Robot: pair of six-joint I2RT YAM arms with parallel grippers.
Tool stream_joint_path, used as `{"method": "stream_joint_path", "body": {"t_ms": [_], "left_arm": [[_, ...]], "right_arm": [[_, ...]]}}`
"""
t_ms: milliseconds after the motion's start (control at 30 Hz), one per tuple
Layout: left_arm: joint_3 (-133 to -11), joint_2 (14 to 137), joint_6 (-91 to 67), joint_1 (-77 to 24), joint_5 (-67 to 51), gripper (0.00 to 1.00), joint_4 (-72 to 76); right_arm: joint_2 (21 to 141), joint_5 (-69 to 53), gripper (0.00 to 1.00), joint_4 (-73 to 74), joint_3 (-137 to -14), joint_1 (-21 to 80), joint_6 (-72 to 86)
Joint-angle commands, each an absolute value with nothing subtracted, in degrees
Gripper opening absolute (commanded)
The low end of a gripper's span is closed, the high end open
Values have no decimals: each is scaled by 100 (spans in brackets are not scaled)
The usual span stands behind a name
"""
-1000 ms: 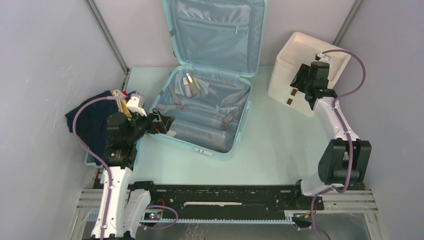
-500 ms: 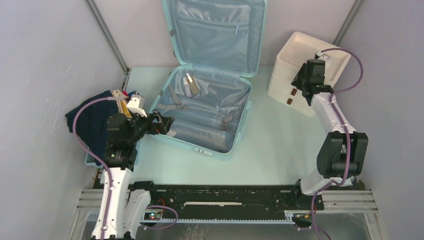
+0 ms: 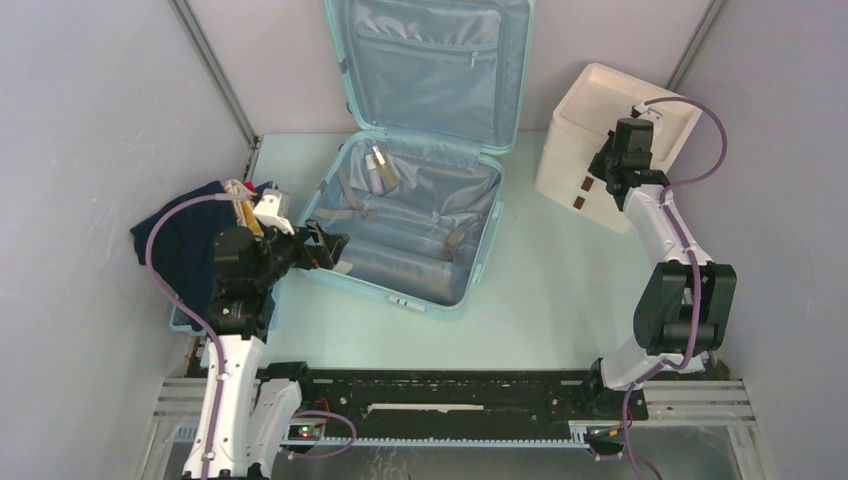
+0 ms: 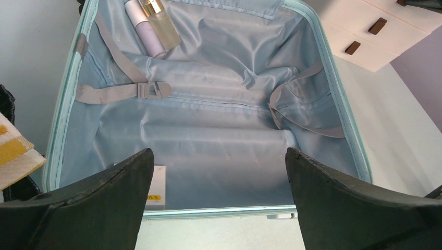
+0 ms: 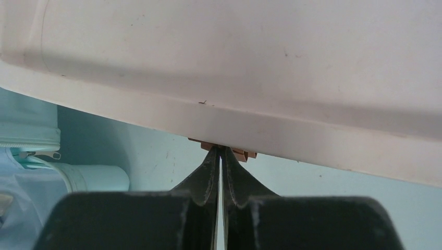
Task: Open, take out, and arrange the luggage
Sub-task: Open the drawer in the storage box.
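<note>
The luggage (image 3: 425,240) is mint-blue, grey-blue inside; the box (image 3: 560,168) cream, brown-tabbed.

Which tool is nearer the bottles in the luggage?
Left. Left tool is at the near rim of the luggage, across from the bottles; right tool is off at the cream box.

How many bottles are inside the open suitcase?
2. A lilac bottle and a gold-capped bottle lie side by side in the far left corner of the luggage. More could hide under the lining folds.

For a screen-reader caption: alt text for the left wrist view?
The open luggage fills the view, grey-blue lining mostly bare, two bottles in its far left corner. The left hand hangs open over the near rim.
</note>
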State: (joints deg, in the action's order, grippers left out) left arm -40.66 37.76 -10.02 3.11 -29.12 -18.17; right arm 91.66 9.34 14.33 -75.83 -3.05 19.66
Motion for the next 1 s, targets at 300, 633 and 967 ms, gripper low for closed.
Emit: {"method": "stream_joint_path", "body": {"t_ms": [300, 633, 967], "left_arm": [[-3994, 3745, -848, 286, -2970, 100, -1731], [-3990, 3762, -844, 282, -2995, 100, -1731], [-3990, 3763, -835, 288, -3032, 100, -1731]], "right_arm": [[8685, 457, 2, 845, -7388, -382, 2065], [8383, 224, 1, 791, -7038, -404, 2073], [7797, -232, 0, 818, -6381, -361, 2060]]}}
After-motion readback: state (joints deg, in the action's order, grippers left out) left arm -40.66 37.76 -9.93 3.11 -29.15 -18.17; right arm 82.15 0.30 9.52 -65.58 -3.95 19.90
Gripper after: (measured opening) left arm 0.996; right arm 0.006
